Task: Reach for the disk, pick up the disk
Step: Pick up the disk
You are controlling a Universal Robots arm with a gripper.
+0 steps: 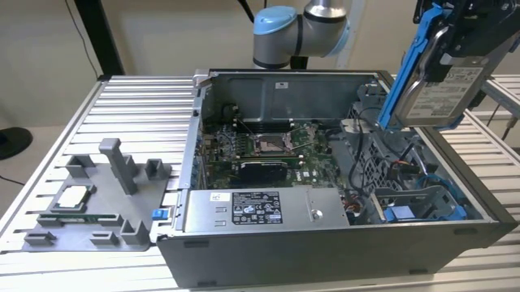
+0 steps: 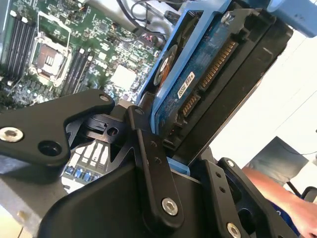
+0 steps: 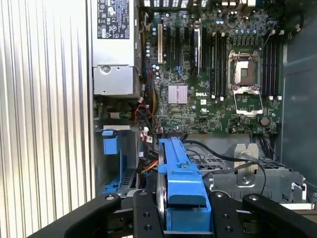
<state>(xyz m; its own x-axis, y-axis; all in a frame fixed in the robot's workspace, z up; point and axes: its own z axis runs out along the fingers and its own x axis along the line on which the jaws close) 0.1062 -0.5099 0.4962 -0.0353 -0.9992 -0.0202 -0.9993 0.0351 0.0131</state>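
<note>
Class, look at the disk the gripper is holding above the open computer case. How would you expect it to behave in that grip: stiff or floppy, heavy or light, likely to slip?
The disk looks rigid: metal body in a blue bracket, so it probably will not bend. It likely feels dense for its size. The gripper clamps its upper end, so it may pivot or slip if jolted.

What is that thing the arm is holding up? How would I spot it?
Find the open computer case on the slatted table; above its far corner, at the exterior view's right, the gripper holds the disk on edge. Unlike the boards below, it is a grey metal slab with a white label, framed in bright blue.
</note>
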